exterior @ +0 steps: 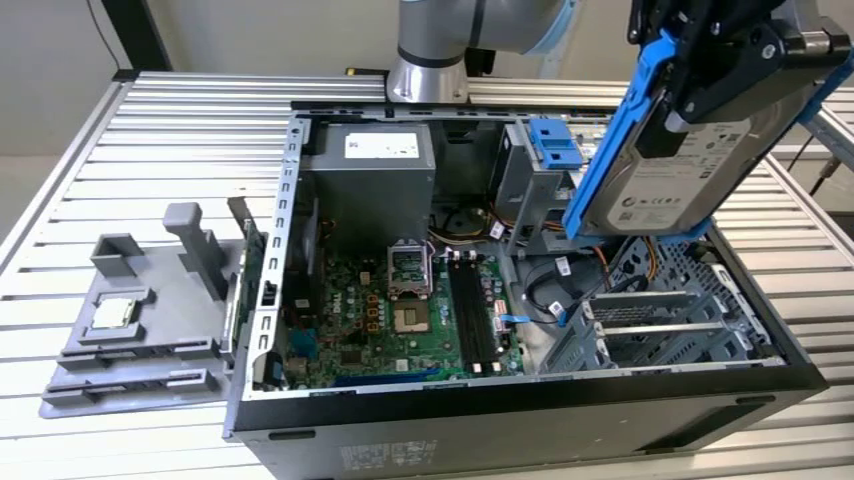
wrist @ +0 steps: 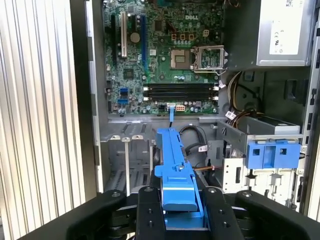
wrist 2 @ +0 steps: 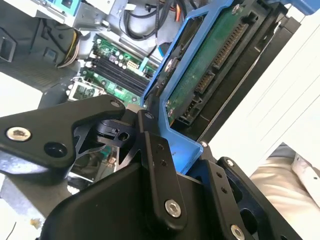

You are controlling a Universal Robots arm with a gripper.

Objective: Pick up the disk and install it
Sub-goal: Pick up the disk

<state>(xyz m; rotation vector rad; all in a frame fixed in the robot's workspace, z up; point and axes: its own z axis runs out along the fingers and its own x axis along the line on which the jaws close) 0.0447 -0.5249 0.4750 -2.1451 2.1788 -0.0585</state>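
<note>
jaws on disk (exterior: 705, 160), label (exterior: 657, 198) toward exterior view

Bright, even light falls on my work spot, and the ribbed metal table (exterior: 120, 140) shines almost white. Inside the computer case (exterior: 534, 440) it is darker, with soft shadows.
</note>
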